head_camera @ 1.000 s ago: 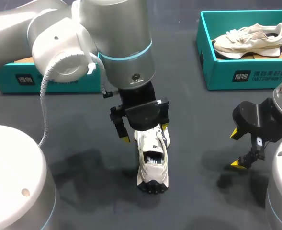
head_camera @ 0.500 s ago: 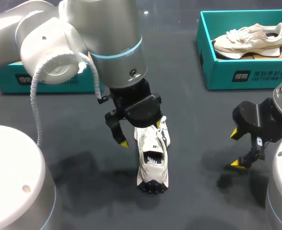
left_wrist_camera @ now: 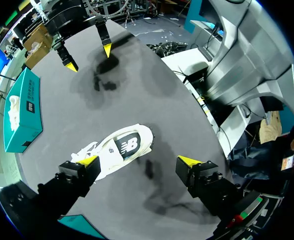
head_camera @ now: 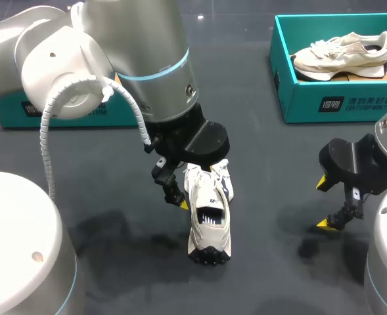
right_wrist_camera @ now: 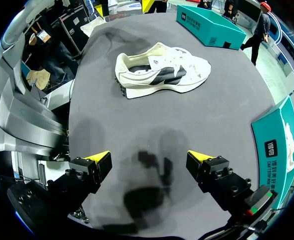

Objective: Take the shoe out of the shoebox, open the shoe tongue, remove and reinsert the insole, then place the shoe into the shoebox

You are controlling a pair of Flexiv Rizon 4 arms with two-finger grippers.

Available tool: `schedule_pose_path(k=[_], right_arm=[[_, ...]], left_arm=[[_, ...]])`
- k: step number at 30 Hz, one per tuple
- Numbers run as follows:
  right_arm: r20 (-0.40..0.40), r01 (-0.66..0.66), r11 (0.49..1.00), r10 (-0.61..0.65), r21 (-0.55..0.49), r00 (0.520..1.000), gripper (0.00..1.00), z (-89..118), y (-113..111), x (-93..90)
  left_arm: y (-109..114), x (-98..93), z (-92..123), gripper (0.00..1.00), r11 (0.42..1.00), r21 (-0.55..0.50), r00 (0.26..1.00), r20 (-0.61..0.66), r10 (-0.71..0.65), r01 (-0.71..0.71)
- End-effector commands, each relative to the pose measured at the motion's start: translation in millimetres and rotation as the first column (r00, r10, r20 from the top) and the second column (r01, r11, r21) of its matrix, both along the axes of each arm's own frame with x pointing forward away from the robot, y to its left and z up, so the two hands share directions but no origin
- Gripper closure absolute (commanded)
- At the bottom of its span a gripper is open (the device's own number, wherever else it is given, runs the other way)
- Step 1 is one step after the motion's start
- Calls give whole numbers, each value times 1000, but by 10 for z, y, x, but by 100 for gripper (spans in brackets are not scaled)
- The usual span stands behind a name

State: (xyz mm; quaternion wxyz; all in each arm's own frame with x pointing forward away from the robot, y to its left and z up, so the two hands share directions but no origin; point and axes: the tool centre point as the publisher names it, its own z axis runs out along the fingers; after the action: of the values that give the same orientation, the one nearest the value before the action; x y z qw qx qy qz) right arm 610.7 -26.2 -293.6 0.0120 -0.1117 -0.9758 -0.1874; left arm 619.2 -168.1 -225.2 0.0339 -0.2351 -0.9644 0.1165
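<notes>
Directly beneath the left claw [left_wrist_camera: 139,161] (spread wide, empty) lies the white shoe [left_wrist_camera: 118,150].

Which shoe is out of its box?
The white-and-navy shoe on the table by the left gripper; the beige one lies inside the teal shoebox.

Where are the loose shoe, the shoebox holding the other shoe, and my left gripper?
loose shoe [head_camera: 209,216], head view, on its open top.
shoebox [head_camera: 338,105], head view, on its teal front wall.
left gripper [left_wrist_camera: 139,160], left wrist view, midway between its two yellow tips.
</notes>
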Motion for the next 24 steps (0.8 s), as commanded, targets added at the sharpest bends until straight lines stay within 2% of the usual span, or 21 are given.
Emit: schedule_pose_path(k=[1, 3, 11, 16, 24], right_arm=[[4, 2, 1000, -2, 0, 1000, 0, -1, -6, -25], [4, 2, 1000, -2, 0, 1000, 0, -1, -6, -25], [4, 2, 1000, -2, 0, 1000, 0, -1, -6, -25], [4, 2, 1000, -2, 0, 1000, 0, -1, -6, -25], [4, 2, 1000, -2, 0, 1000, 0, -1, -6, -25]], left_arm=[[-39, -83, -59, 0, 989, 14, 989, -8, 145, -145], [-48, -85, -68, 0, 985, 30, 986, 18, 168, -168], [-103, -109, -180, 0, 981, 43, 981, -32, 192, -190], [-164, -119, -326, 0, 970, 59, 970, -41, 238, -235], [-262, -287, -588, 0, 943, 99, 948, -2, 319, -317]])
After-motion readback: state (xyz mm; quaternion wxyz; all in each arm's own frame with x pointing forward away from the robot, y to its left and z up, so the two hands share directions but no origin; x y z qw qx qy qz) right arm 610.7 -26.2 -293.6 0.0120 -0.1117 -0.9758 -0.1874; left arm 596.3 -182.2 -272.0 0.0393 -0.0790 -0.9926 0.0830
